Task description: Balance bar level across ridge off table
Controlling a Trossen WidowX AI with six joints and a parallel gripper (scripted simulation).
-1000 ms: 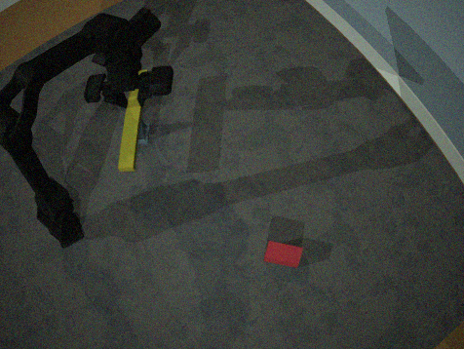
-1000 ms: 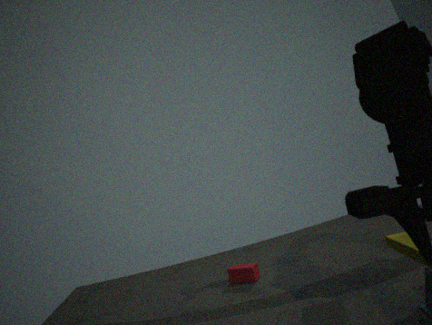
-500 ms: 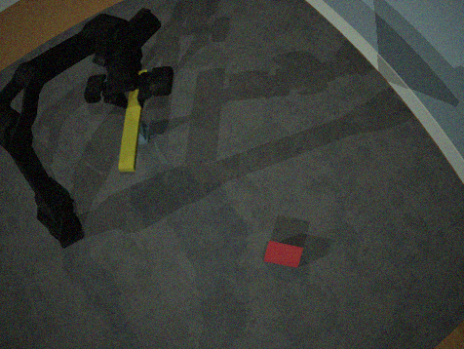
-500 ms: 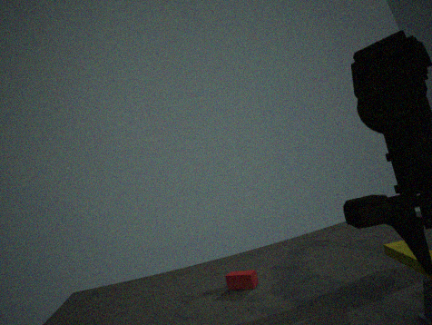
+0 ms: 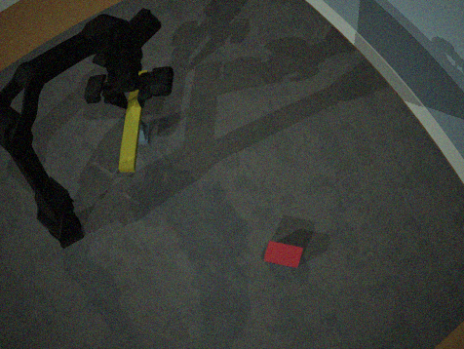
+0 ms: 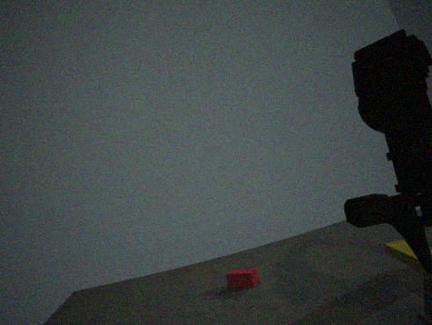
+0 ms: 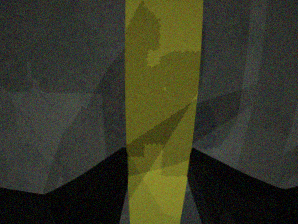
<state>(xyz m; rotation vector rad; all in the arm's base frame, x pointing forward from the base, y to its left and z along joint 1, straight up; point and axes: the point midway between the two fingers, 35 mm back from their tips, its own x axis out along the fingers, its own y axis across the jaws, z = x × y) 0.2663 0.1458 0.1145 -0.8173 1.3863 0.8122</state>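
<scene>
My gripper (image 5: 135, 90) (image 7: 157, 155) (image 6: 421, 254) is shut on one end of a long yellow bar (image 5: 130, 138) (image 7: 162, 63) (image 6: 401, 251) at the far left of the table. The bar reaches away from the fingers towards the table's front. A small pale blue-grey piece (image 5: 143, 135), which looks like the ridge, sits close by the bar's right side and is partly hidden by it. I cannot tell whether the bar touches it. In the wrist view the bar runs straight up the middle between the dark fingers.
A red block (image 5: 284, 253) (image 6: 242, 278) lies on the grey table (image 5: 341, 171) well to the right of the bar. The black arm (image 5: 29, 146) stretches along the left side. The table's curved pale edge (image 5: 405, 93) runs at the upper right.
</scene>
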